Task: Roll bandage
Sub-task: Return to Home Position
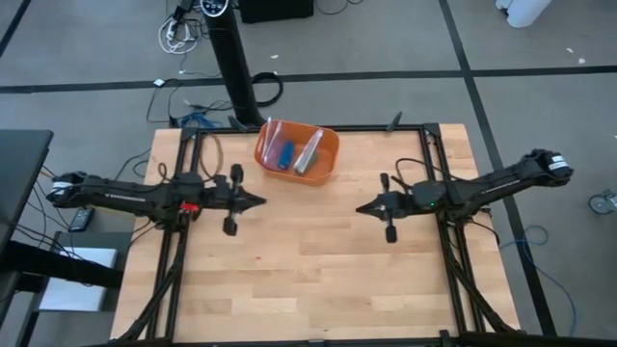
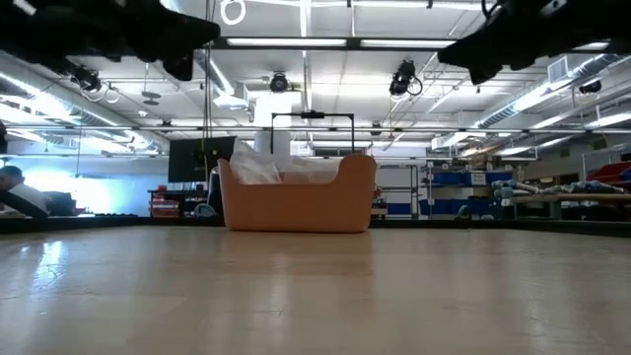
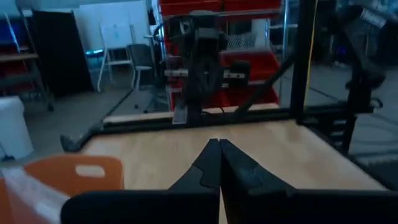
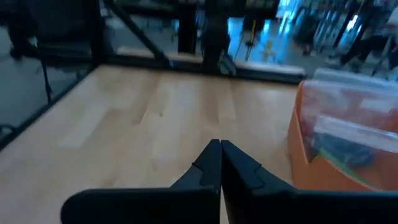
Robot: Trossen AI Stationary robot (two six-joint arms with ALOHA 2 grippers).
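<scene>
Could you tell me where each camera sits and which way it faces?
High view: overhead, facing down on the table; left gripper and right gripper show.
Low view: at tabletop height, facing level toward the orange bin; arm parts overhead.
Left wrist view: on that wrist, facing across the table past the left gripper.
Right wrist view: likewise, past the right gripper.
All four share the orange bin.

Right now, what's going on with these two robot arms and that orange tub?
Nothing is being handled. The left arm and the right arm hover above the wooden table, pointing toward each other, each with its jaws shut and empty. The orange bin sits at the middle of the table's far edge, away from both arms, holding a clear plastic bag and a small blue item.
</scene>
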